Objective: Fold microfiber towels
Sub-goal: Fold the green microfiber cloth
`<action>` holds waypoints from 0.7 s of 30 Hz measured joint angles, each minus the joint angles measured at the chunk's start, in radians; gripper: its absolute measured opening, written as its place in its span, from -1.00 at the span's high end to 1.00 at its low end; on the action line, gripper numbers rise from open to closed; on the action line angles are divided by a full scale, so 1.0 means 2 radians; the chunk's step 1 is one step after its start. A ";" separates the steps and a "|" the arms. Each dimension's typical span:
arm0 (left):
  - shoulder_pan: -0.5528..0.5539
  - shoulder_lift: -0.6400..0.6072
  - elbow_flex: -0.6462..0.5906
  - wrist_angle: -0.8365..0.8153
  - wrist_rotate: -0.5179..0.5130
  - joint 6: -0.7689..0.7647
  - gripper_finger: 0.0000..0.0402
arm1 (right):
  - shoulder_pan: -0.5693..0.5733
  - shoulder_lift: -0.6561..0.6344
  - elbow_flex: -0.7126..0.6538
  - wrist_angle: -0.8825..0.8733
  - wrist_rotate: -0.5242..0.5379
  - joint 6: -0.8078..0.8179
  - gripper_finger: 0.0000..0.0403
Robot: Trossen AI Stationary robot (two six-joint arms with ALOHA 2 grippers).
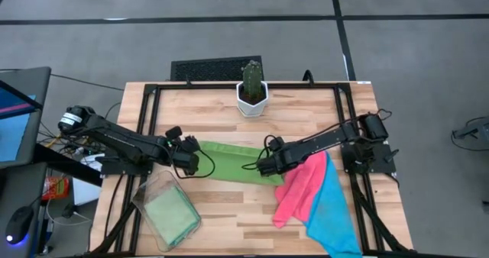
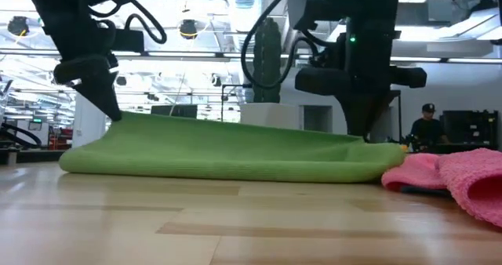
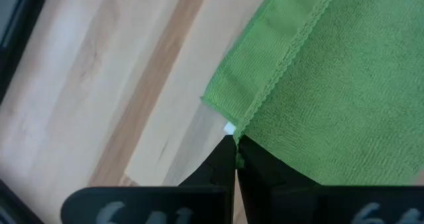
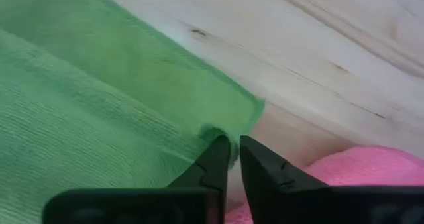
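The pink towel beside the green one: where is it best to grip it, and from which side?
Probably the pink towel by its free corner nearest the table's front edge, coming from above. It lies crumpled, partly over the blue towel, so that end looks easiest to pinch alone.

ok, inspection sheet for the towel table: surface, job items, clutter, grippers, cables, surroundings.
Surface: wooden table, black frame.
Job's things: green towel mid-table, partly folded, one edge held up by both grippers; pink towel and blue towel piled by the right arm.
Clutter: clear bin with a green cloth inside; potted cactus.
Grippers: left gripper shut on green towel's corner; right gripper slightly parted at its other end.
Cables: black leads along both arms.
Surroundings: person in the background.
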 joint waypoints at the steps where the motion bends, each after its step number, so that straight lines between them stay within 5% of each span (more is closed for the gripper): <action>1: 0.000 0.000 0.000 0.002 -0.005 0.001 1.00 | -0.002 0.000 0.000 -0.004 -0.003 0.000 0.65; 13: 0.015 0.000 0.000 0.047 -0.035 0.030 0.97 | -0.013 0.000 0.000 -0.041 -0.004 0.005 0.40; 21: 0.027 0.000 0.000 0.047 -0.025 0.030 0.71 | -0.018 0.000 0.000 -0.023 -0.002 0.005 0.05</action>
